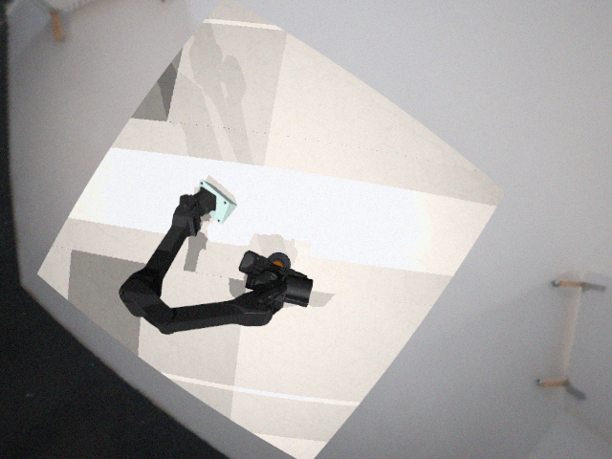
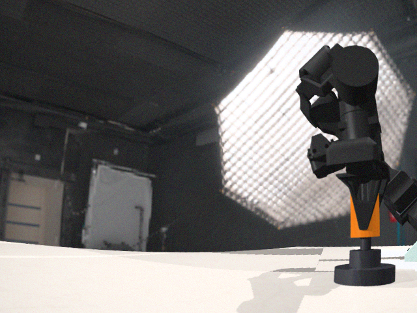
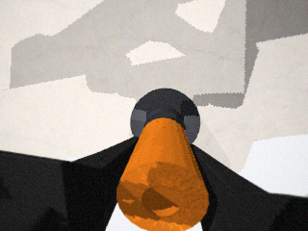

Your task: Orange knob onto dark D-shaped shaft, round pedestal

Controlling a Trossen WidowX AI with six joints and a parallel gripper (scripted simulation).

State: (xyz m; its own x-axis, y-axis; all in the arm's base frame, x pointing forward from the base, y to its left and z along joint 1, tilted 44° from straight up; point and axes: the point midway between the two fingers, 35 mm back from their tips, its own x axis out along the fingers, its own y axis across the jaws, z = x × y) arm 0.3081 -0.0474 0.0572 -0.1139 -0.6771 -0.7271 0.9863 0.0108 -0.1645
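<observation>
From my remote station I have the gripper (image 1: 278,270) (image 2: 363,228) (image 3: 163,145) pinched around the orange knob (image 1: 278,264) (image 2: 365,233) (image 3: 164,140), with a dark finger against either side of it. The knob stands upright over the round pedestal (image 1: 280,255) (image 2: 364,275) (image 3: 165,99), which sits near the middle of the table (image 1: 375,336) (image 2: 101,283) (image 3: 38,120), well in from all four corners. In my exterior view a short length of the dark shaft (image 2: 365,243) shows between the knob's underside and the pedestal's upper step, so the knob is not down on the pedestal. I can't tell how far the shaft reaches into it, nor whether the two flat sides line up. My wrist view gives me the knob's near end with a dark recess in it, and the pedestal's dark disc behind its far end. From above, most of the knob is hidden under the wrist. My arm (image 1: 197,316) (image 2: 358,67) starts by the mint-green plate (image 1: 226,209) (image 2: 411,254), which lies nearer the table's upper-left edge, as the top view shows it. It bends at an elbow close to the lower-left edge, then runs back inward to the pedestal.
</observation>
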